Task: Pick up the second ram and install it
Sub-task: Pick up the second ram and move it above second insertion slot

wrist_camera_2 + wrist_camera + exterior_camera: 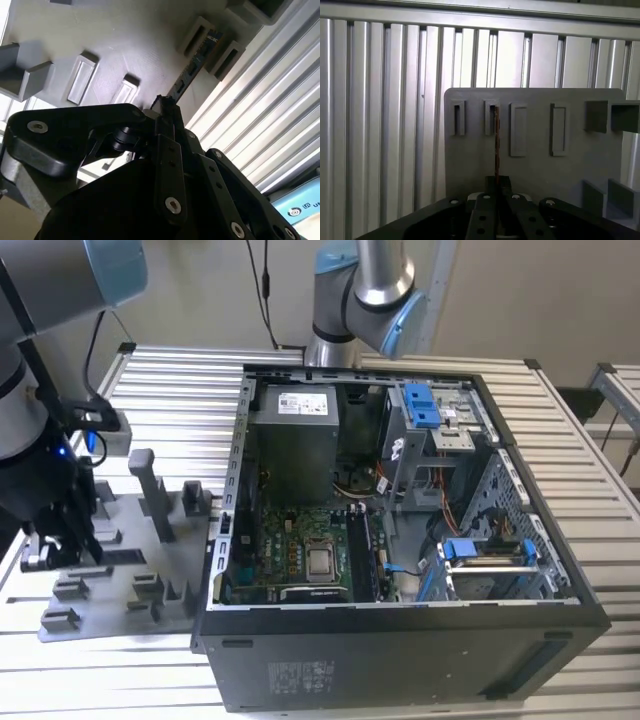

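Second ram is held in the gripper above a grey holder tray. Its far end hangs free above the raised holder blocks; only the gripper holds it. It is a thin, dark green-blue circuit-board stick, a mere line edge-on in the first wrist view. The gripper looks clenched on its near end. The tray lies on a ribbed metal table, just beside the open computer case.

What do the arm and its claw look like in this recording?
The arm is a silver-grey tube with rounded joints capped in light blue. The claw is black: flat linkage bars pinned with silver screws, tapering to a narrow end. A black cable runs beside the wrist in the exterior view, where a small blue light glows.
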`<control>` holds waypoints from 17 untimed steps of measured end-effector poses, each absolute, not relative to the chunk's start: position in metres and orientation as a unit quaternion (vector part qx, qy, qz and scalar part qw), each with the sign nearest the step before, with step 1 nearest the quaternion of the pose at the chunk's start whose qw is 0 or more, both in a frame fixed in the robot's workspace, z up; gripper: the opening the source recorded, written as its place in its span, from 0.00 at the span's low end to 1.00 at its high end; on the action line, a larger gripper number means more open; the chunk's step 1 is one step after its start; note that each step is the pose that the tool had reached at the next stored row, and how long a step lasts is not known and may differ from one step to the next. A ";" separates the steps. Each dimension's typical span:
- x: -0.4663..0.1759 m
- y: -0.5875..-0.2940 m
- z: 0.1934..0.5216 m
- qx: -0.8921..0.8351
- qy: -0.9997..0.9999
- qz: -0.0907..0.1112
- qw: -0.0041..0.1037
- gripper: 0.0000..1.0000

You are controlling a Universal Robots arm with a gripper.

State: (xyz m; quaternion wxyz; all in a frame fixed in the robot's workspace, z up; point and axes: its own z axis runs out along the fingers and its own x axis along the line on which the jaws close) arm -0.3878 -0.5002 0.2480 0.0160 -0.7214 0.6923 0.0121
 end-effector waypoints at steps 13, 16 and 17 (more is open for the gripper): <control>-0.388 -0.500 0.264 -0.721 0.692 0.012 0.016 0.14; -0.388 -0.500 0.268 -0.721 0.692 0.012 0.016 0.14; -0.388 -0.500 0.269 -0.721 0.692 0.012 0.016 0.14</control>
